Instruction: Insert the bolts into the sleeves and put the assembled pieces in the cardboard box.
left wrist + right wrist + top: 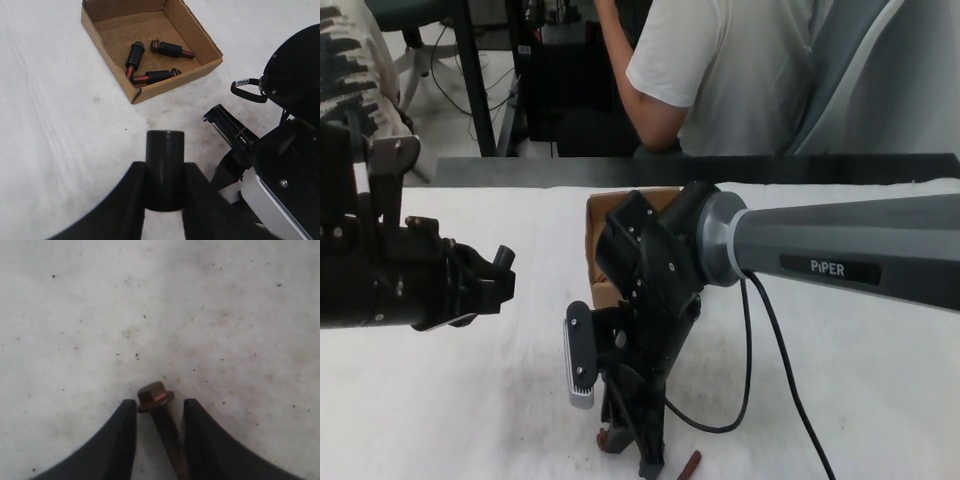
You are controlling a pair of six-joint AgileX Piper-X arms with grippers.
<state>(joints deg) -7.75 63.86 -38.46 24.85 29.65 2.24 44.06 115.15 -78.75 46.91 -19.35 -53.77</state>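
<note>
the left gripper [165, 169] was clamped on a black sleeve [165, 147]. its fingers [192, 200] pressed on either side of the tube's lower part, and the open end stuck out clear past the fingertips. that hold looked chosen to keep the bore free, so a bolt could be fed in from the front. in the high view this arm hung above the bench [860, 400], off to one side of the other arm.

the right gripper [160, 407] was down at the bench, its fingers parted and straddling a brown bolt [156, 394] that lay flat on the white surface. the hex head sat just at the fingertips and the shank ran back between them. a gap showed beside the shank, so i judged the bolt as not yet pinched. standing astride it would let the fingers close squarely across the shank.

bolt and sleeve were apart, each with its own arm, so the joining step was not yet done.

farther out, the cardboard box [175, 80] stood open on the bench beyond the sleeve and near the right arm. three assembled pieces [156, 76] lay loose on its floor.
</note>
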